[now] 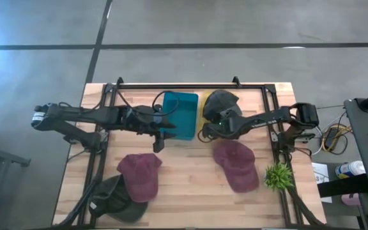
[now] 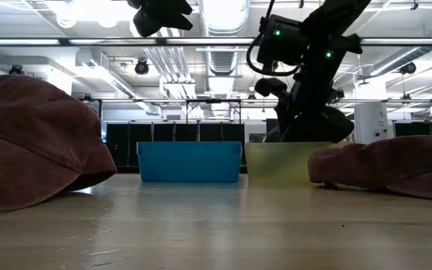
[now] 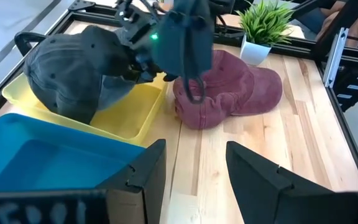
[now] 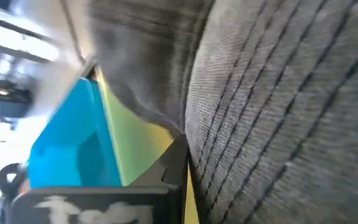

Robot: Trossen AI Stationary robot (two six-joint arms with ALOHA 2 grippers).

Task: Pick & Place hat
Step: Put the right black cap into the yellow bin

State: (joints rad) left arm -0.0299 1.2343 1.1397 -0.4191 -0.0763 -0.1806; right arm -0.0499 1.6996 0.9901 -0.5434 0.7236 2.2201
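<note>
A dark grey cap (image 1: 221,102) sits over the yellow bin (image 1: 202,114) at the table's far middle; it also shows in the left wrist view (image 3: 73,68). My right gripper (image 1: 211,125) is shut on the cap at its near side. My left gripper (image 1: 160,132) hangs open and empty above the near edge of the blue bin (image 1: 179,114), its fingers apart (image 3: 194,168). Two maroon caps (image 1: 139,176) (image 1: 236,164) lie crown up on the table. A dark olive cap (image 1: 112,201) lies at the near left. My right gripper holds the dark grey cap by its edge on the near side (image 3: 129,70), coming at a slant from the table's right side. Its own body hides the fingertips. The cap's cloth fills the right wrist view (image 4: 278,112) against one finger (image 4: 174,165). The cap's lower part rests in the yellow bin (image 3: 126,115).
The blue bin (image 3: 36,168) stands right beside the yellow bin. A small potted plant (image 1: 278,176) stands at the near right, close to the right maroon cap (image 3: 229,93). A black frame rail (image 1: 190,85) runs along the table's far edge and sides.
</note>
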